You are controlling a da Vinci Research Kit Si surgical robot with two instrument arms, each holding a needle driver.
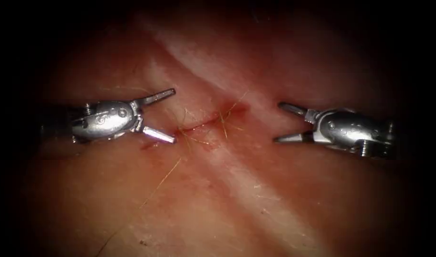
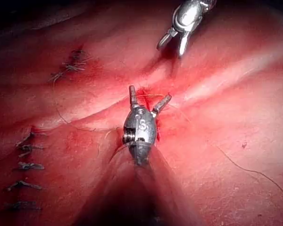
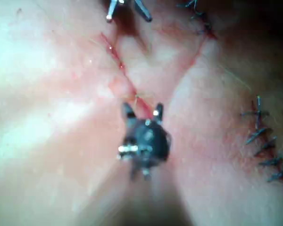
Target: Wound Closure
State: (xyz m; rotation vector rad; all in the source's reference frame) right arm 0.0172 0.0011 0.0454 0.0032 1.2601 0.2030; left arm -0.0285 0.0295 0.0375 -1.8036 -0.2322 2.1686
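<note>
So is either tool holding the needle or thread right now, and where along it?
Nothing is held. The left tool and right tool both have open, empty jaws on either side of the cut.

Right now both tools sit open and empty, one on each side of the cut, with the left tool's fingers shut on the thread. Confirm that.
Not quite. The left tool holds nothing: its fingers are spread open, empty, left of the cut, as the endoscope view shows. The right tool is open and empty on the right side. Loose thread lies on the tissue.
</note>
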